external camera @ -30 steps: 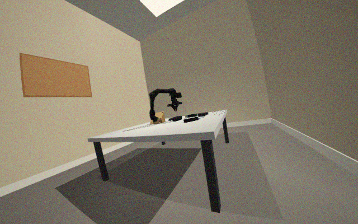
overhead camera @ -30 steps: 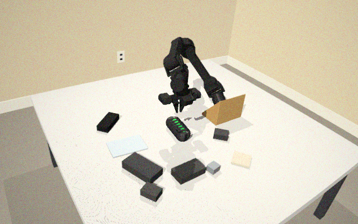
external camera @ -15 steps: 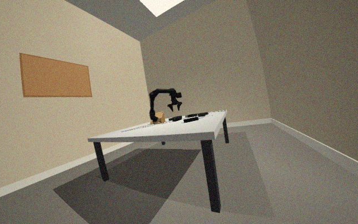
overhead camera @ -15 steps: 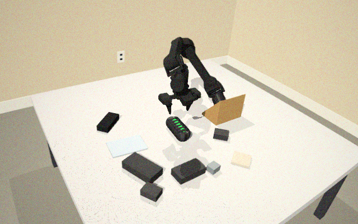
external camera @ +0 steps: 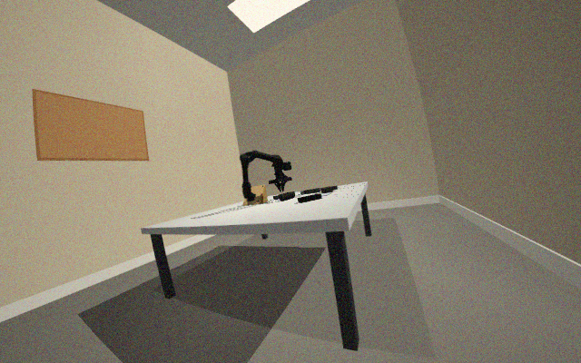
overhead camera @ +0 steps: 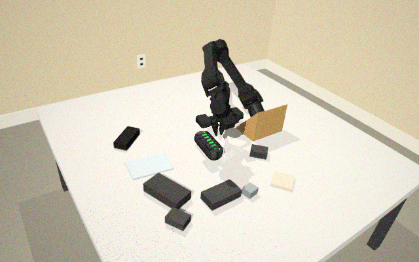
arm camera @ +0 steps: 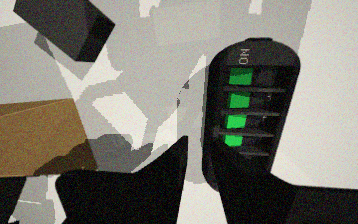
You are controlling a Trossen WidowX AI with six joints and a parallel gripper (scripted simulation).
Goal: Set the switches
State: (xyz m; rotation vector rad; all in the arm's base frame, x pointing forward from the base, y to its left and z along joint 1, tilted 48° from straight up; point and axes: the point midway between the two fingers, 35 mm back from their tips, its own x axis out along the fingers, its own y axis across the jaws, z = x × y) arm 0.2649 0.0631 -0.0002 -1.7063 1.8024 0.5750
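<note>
The dark grey controller unit (overhead camera: 201,144) (arm camera: 287,65) lies on the bench with its switch side up; whether it sits fully flat is unclear. Bright green ends show in a row on its top. The wrist view shows four green ends beside the ON marking; the rest are behind a finger. The underside label is hidden. My gripper (overhead camera: 218,133) (external camera: 280,190) (arm camera: 199,141) is slightly open, with nothing between its fingertips. It points down at one end of the unit. In the wrist view the right finger overlaps the unit's lower part and the left finger is beside it; contact cannot be told.
A brown angled panel (overhead camera: 270,122) (arm camera: 30,137) stands beside the arm. A small dark block (overhead camera: 258,151) (arm camera: 55,25) is near it. A black block (overhead camera: 126,138), pale blue plate (overhead camera: 148,166), larger dark blocks (overhead camera: 167,190) (overhead camera: 220,194), grey cube (overhead camera: 250,190) and cream tile (overhead camera: 283,181) lie around.
</note>
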